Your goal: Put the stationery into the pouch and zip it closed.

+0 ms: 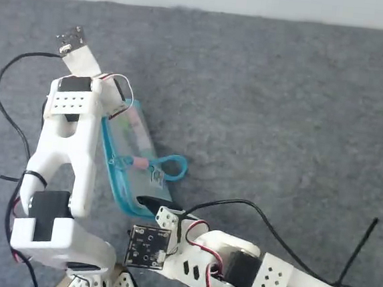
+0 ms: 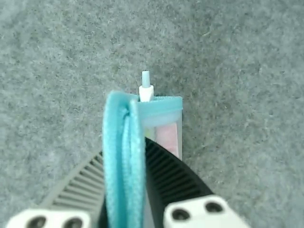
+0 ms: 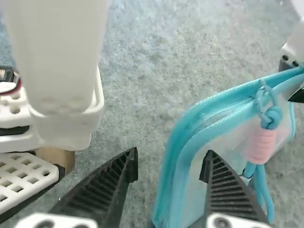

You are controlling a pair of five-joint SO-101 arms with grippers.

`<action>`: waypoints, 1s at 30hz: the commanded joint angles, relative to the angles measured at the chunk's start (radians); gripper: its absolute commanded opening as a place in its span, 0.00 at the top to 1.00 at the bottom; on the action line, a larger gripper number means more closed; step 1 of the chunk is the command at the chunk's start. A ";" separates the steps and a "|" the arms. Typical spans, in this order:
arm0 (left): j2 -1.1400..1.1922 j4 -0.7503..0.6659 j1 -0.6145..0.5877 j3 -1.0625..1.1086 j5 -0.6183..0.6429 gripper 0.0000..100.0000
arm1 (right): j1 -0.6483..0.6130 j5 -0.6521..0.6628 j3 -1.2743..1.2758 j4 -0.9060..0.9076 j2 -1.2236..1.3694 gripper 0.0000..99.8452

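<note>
The left pincer (image 2: 124, 148) grips the pouch (image 2: 164, 108) by one end.

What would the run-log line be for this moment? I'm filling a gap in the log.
left gripper: shut on pouch end | right gripper: open, pouch corner between jaws | zip pull: ungripped

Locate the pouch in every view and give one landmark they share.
High view: pouch lies left of centre, running toward the near edge.
Left wrist view: pouch end-on, clamped in the left gripper.
Right wrist view: pouch corner inside the open right gripper.
Shared landmark: grey table cover.
</note>
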 commanded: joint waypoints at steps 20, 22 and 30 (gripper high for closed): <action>0.011 0.061 0.023 -0.018 -0.011 0.99 | 0.280 -0.020 -0.133 -0.255 0.452 0.81; 0.011 0.061 0.023 -0.007 -0.014 0.99 | 0.314 -0.020 -0.135 -0.254 0.453 0.88; 0.009 0.060 0.018 0.033 -0.017 0.99 | 0.486 -0.021 -0.147 -0.097 0.295 0.99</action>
